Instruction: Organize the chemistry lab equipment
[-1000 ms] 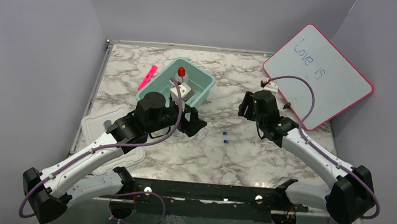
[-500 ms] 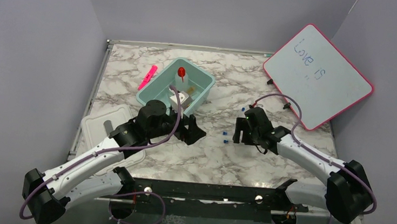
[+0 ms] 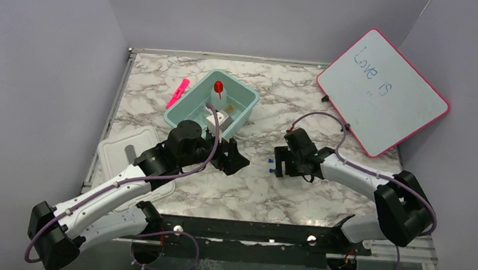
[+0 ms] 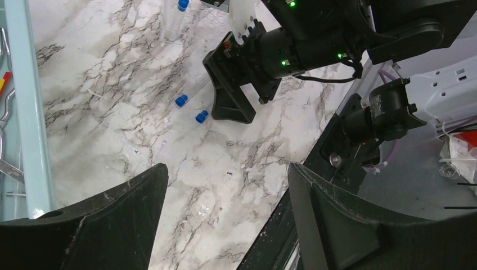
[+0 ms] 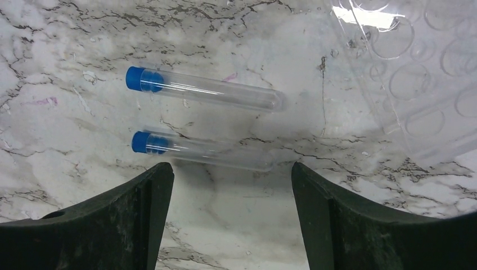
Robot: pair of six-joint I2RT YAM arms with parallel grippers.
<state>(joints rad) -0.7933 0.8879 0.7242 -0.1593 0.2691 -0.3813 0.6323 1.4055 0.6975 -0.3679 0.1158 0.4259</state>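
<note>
Right now your right gripper [image 5: 230, 225] sits close above the white marble-patterned tabletop [image 5: 67, 50]. Its two black fingers [image 5: 101, 225] are spread wide with nothing between them. Just beyond that gap lie two clear plastic tubes with blue caps, the nearer tube [image 5: 202, 151] and the farther tube [image 5: 208, 91]. They are roughly parallel with their caps pointing the same way, near each other but apart, and neither touches your fingers. A clear plastic rack with round wells [image 5: 416, 84] lies a little way off from the tubes' closed ends.

Your left gripper [image 4: 225, 219] is also opened wide and empty. It hangs over bare marble between the light teal plastic bin [image 4: 28, 112] and those two tubes. In the left wrist view the right gripper's fingertips stand just beside the two blue caps. A third blue-capped tube [image 4: 173, 19] lies at the top edge of that view.

From overhead, the teal bin sits left of centre on the table. A small clear bottle with a red bulb top [image 3: 217, 89] stands upright in the bin's far end. The other items in the bin are too small to tell apart. A pink marker [image 3: 178, 92] lies on the marble just left of the bin. A flat white lid [image 3: 114, 153] rests under your left arm. The pink-framed whiteboard [image 3: 384, 89] leans at the far right corner.
</note>
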